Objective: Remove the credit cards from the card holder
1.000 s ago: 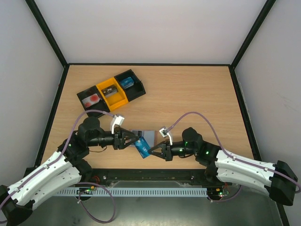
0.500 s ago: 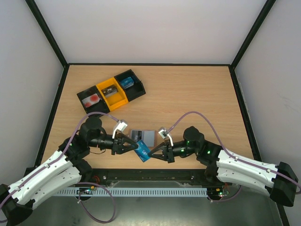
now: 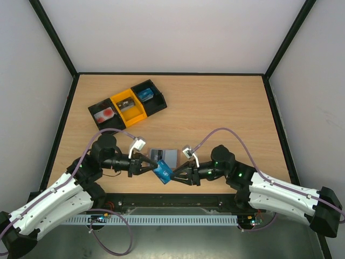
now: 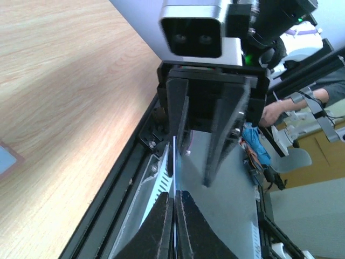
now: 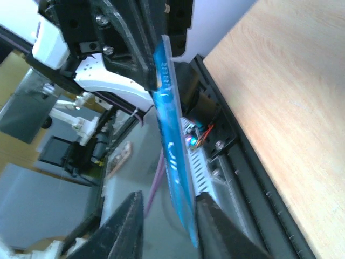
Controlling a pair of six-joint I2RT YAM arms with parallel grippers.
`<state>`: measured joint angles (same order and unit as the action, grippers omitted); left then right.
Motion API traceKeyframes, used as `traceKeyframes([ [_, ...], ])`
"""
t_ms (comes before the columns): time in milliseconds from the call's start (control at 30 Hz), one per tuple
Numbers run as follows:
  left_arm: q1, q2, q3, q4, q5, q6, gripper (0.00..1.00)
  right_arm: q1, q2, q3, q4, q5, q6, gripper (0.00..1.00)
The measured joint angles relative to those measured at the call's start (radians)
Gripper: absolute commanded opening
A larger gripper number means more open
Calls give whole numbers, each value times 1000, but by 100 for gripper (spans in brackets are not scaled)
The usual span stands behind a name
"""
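1. Shutting within the last second, the left gripper [image 3: 152,168] now pinches one edge of a blue credit card [image 3: 161,171] at the 6 o'clock edge of the wooden table [image 3: 226,113].
2. Clamped a second ago, the right gripper [image 3: 173,174] has eased. Its jaws stand slightly apart on either side of the card's other end, with a gap showing in the right wrist view.
3. At the table's 10 o'clock sits a black-and-yellow three-section tray [image 3: 135,113], right beside the left arm.
4. At 12 o'clock of the two grippers, just beside them, the light blue-grey card holder [image 3: 164,155] lies flat on the wood.
5. Out of the holder, the credit card is held tilted off the tabletop at the holder's 6 o'clock. It bears pale marks and appears edge-on in the left wrist view.
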<state>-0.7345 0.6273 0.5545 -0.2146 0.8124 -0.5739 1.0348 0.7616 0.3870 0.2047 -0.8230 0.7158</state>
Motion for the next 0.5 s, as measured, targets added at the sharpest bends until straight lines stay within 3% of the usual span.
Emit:
traceKeyframes([
  [133, 0, -12, 2, -10, -64, -3, 3, 0, -42, 0, -21, 60, 1, 66],
  [267, 3, -22, 15, -27, -163, -15, 3, 0, -95, -4, -27, 146, 11, 84],
  [333, 6, -32, 24, -27, -235, -30, 3, 0, -123, -10, -28, 193, 18, 99],
  [500, 7, -55, 37, -31, -480, -82, 3, 0, -154, -26, -33, 294, 30, 98],
])
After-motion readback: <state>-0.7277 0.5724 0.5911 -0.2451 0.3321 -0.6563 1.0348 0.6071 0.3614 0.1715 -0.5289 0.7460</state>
